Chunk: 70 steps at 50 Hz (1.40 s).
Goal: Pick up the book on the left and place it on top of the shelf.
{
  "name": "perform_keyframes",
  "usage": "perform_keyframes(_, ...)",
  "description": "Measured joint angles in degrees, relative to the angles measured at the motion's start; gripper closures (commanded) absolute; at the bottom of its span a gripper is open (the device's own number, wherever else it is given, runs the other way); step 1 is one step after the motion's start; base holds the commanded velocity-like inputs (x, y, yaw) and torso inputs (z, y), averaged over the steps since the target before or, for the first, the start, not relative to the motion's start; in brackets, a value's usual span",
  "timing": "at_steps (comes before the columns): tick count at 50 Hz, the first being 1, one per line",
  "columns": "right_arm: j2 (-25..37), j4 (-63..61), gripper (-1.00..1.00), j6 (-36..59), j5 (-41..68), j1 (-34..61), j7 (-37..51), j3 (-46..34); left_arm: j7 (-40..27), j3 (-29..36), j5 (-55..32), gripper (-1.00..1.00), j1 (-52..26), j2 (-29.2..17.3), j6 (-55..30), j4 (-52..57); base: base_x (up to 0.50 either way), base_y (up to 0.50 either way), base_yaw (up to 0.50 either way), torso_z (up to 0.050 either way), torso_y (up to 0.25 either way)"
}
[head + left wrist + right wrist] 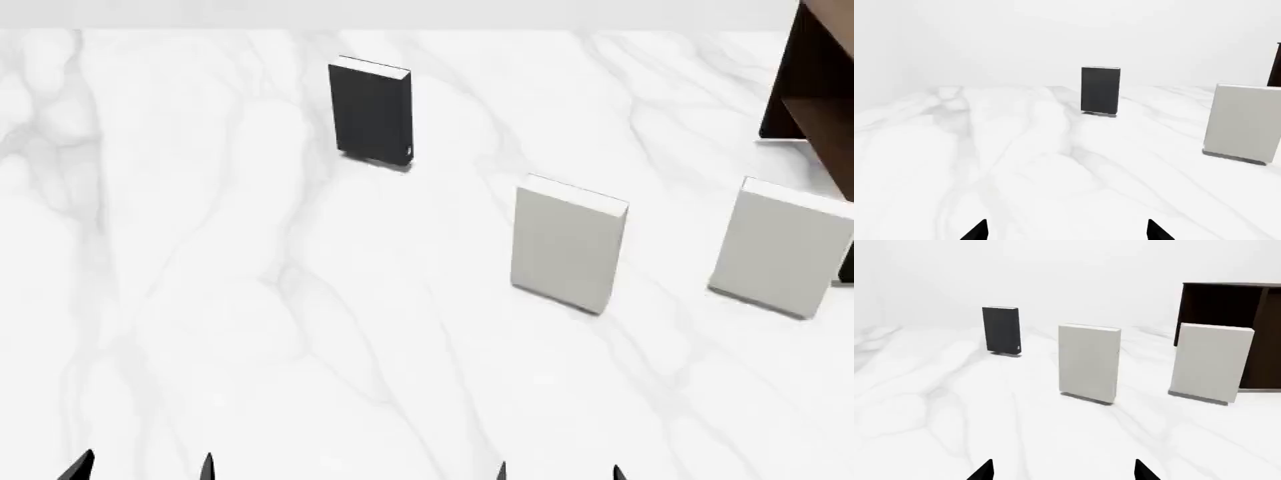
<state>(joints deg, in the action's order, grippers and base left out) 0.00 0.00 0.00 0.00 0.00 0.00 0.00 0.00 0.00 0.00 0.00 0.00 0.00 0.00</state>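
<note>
Marble-patterned white tabletop [267, 330] is filling nearly the whole scene, glossy and bare apart from a few things, with plain pale walls behind. Far right, the dark brown shelf [1227, 315] is standing as the largest object. Two light-grey books [570, 243] [783, 247] are standing upright near it, mid-right. Further away and to the left, the black book [371, 110] is standing upright on its bottom edge, well apart from both arms. It is looking stiff and fairly light, likely tippy on the slick surface; pinching across its thin cover-to-cover width near the upper half seems wisest. The left gripper [1066, 231] and right gripper [1063, 470] are both hanging near the front edge, fingers spread wide, holding nothing.
</note>
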Motion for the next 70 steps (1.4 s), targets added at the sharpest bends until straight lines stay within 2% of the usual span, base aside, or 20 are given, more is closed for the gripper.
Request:
perform_keyframes(20, 2.3, 0.2, -1.0, -1.4, 0.7, -0.1, 3.9, -3.2, -2.3, 2.6, -2.4, -1.0, -0.5, -2.4, -0.4, -0.4, 0.0, 0.0, 0.0, 0.0, 0.0)
perform_keyframes(33, 3.5, 0.3, -1.0, -1.6, 1.7, -0.2, 5.3, -5.1, -3.5, 4.0, -3.5, -1.0, -0.6, -3.8, 0.1, -0.8, 0.0, -0.49, 0.0, 0.0, 0.0)
perform_keyframes(57, 5.3, -0.7, -1.0, -1.3, 3.0, -0.3, 7.7, -7.1, -4.8, 6.7, -5.2, -1.0, -0.3, -5.5, -0.4, 0.4, 0.0, 0.0, 0.0, 0.0, 0.0)
perform_keyframes(63, 6.2, -7.1, -1.0, 7.7, 5.1, 1.8, 7.9, -7.1, -6.1, 7.1, -5.2, -1.0, -1.8, -6.3, -7.7, 6.1, 0.0, 0.0, 0.0, 0.0, 0.0)
perform_keyframes(70, 7.3, -18.1, -1.0, 28.0, 8.8, 12.0, 9.0, -6.6, -6.5, 6.8, -6.6, -1.0, -9.3, -8.2, -23.1, 16.5, 0.0, 0.0, 0.0, 0.0, 0.0)
